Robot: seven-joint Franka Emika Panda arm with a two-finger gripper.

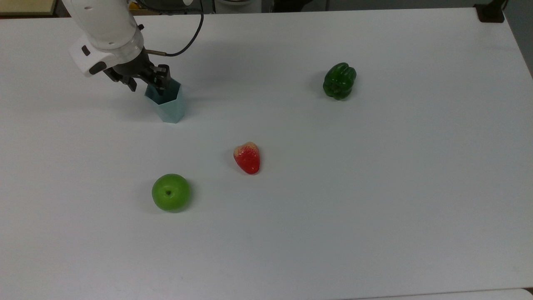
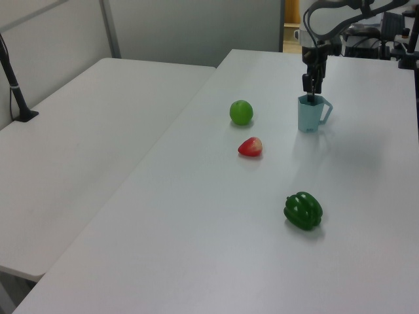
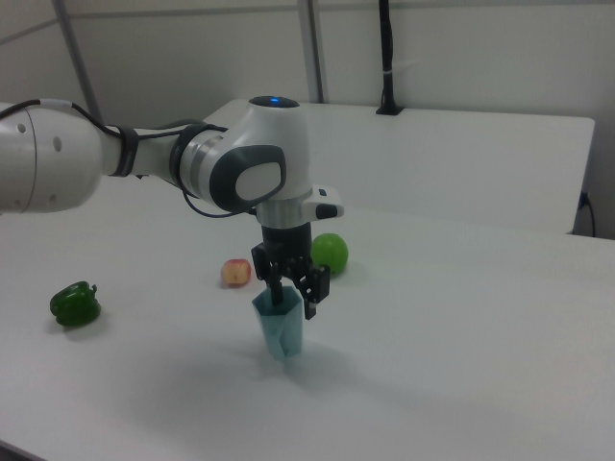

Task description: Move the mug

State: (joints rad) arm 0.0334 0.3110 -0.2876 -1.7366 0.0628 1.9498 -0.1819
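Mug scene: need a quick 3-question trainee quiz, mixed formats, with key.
1. True or false: the mug stands upright on the table.
2. In the top view, which lies farthest from the mug? A) green pepper B) strawberry C) green apple
3. Fill in: the pincer above the mug's rim has its jaws ____.

Key: 1 true; 2 A; 3 open.
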